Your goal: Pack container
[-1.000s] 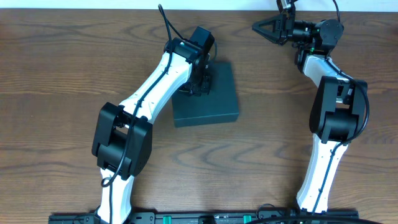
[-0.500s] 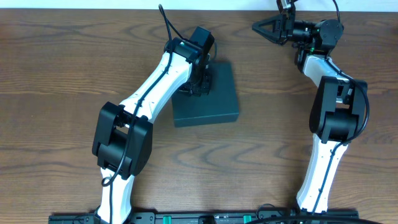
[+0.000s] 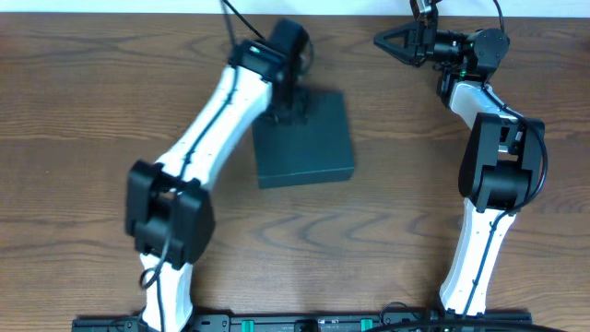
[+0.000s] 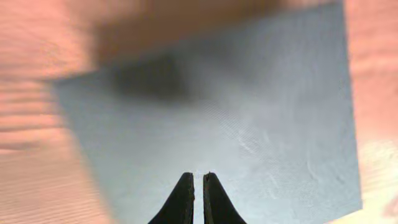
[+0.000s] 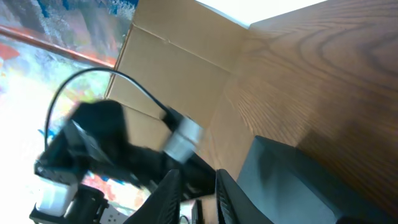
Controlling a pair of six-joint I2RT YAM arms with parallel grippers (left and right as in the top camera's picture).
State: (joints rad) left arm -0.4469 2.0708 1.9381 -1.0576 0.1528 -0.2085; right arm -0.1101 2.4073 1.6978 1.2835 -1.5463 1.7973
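The box [image 3: 312, 148] lies flat on the table [image 3: 83, 101] with its lid down, directly beneath the left gripper [image 4: 197, 178]. From those jaws it spreads ahead and to both sides, so the tips sit over the lid's surface, not at an edge. The left jaws are pinched almost together with only a sliver between the fingers, and they hold nothing. The wrist picture is blurred as the tips move away above the lid. The right gripper [image 3: 380, 40] is well apart from the box, near the table's far edge and pointing across toward the left arm. Its fingers stand slightly parted with nothing between them. No loose goods show anywhere near either pair of jaws, and the lid looks flush, so the packing itself seems finished. The step in hand is most likely lifting the left arm away from the closed box, toward the left. If the flap needs seating, the next move calls for the closed left tips to return and bear down evenly on the lid without sliding the box. Otherwise they should keep moving clear, while the right jaws keep out of the way.
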